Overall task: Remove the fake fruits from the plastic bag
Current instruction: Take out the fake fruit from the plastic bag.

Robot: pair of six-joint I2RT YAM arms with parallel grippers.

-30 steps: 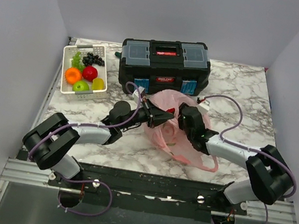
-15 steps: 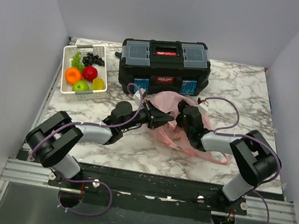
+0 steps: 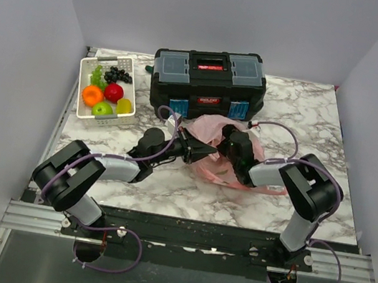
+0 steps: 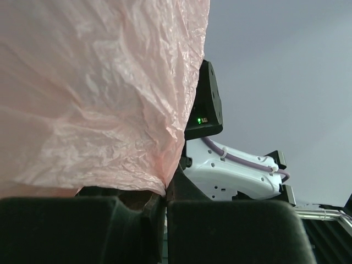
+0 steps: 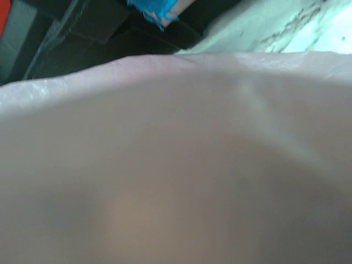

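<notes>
From above, the light is soft and even and falls from overhead. The marble bench (image 3: 323,120) is bright without hard glare, and the black toolbox (image 3: 207,83) casts only a faint shadow at its base. That view is sharp throughout.

In the left wrist view the pink bag (image 4: 93,93) glows, lit through, with crisp wrinkles. The left claw (image 4: 165,220) along the bottom edge is nearly black and blurred by closeness. A tiny green lamp (image 4: 198,120) shines beyond the bag.

In the right wrist view the bag lies so near the lens that almost everything is a dim, featureless pinkish-grey blur. Only a soft strip at the top shows the dark toolbox and the washed-out bench.
</notes>
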